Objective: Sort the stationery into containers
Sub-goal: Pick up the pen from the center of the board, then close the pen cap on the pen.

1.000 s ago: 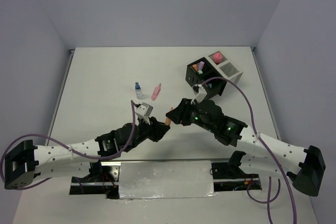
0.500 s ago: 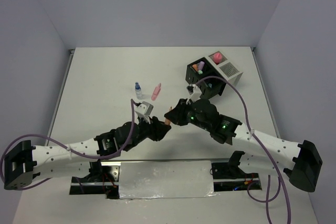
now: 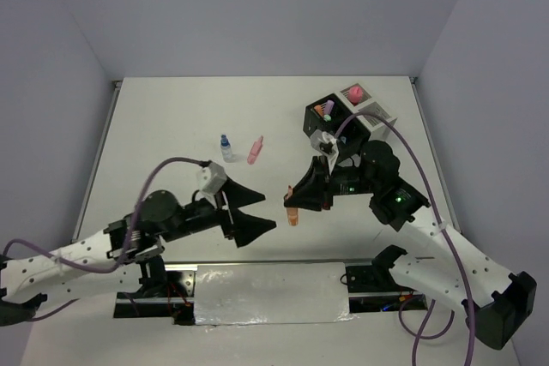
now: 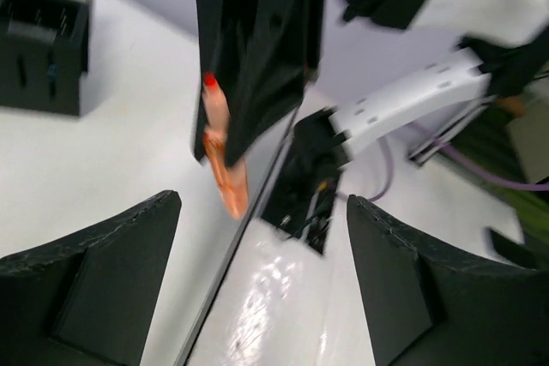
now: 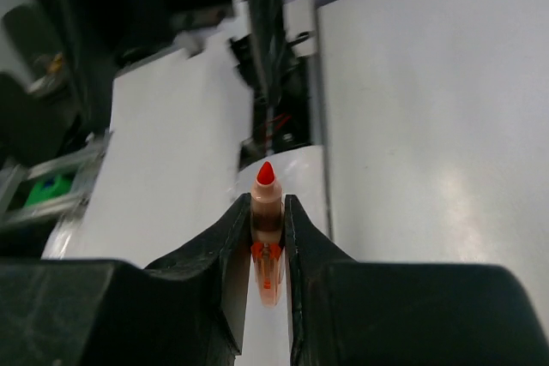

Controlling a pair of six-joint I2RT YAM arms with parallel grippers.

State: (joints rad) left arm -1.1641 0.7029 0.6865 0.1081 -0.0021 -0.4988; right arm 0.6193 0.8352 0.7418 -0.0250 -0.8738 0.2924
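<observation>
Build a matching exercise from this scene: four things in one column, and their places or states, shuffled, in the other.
1. orange highlighter
2. blue-capped bottle
3. purple highlighter
4. left gripper

A. open, holding nothing
B. in the black box
C. clamped in the right gripper
D. on the table

Pairs: 1-C, 2-D, 3-B, 4-A

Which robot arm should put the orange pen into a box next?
The right arm. The right gripper is shut on the orange highlighter, and the black mesh box stands nearer that arm. The left gripper is open, holding nothing.
</observation>
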